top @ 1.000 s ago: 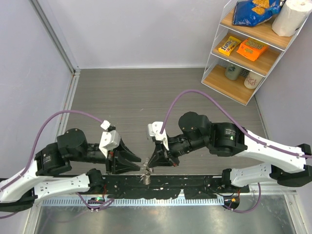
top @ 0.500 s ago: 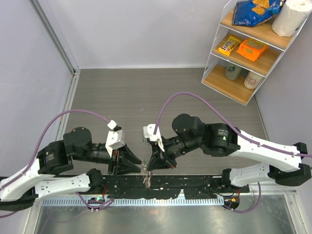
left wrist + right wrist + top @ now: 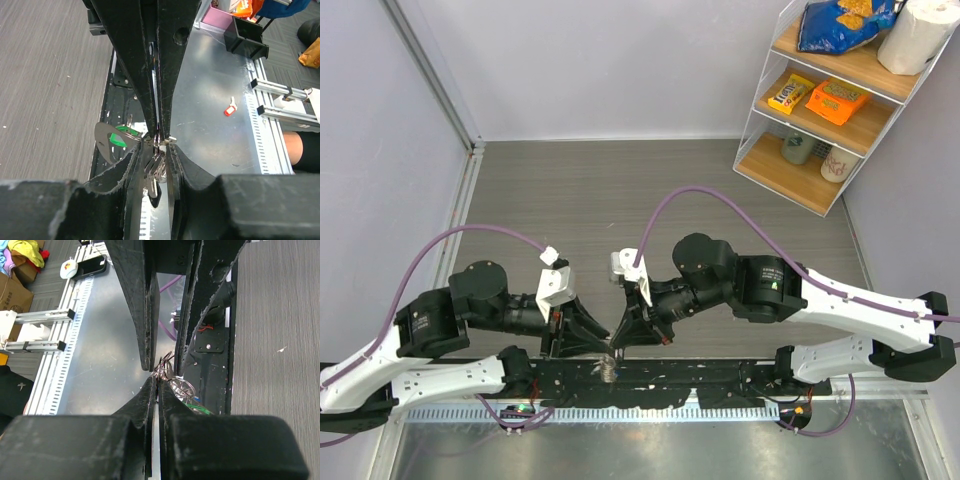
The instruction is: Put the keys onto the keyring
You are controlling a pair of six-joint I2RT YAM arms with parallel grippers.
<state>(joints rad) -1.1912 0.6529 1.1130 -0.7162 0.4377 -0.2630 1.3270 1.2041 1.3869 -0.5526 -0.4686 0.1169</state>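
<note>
keyring (image 3: 180, 387) and keys (image 3: 156, 172) over near base rail (image 3: 720, 378) | right pincer (image 3: 158, 382) clamped shut | left pincer (image 3: 154, 149) narrow, hold unclear

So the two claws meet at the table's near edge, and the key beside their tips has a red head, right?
No. The key has a green head, not red; the left wrist view shows it. The left claw and right claw do meet at the table's near edge.

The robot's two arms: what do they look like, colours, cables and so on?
The left arm and the right arm have white tube-like links and bulky black round joints. A purple cable loops to each white wrist block. The left gripper and right gripper have flat, tapering black fingers.
</note>
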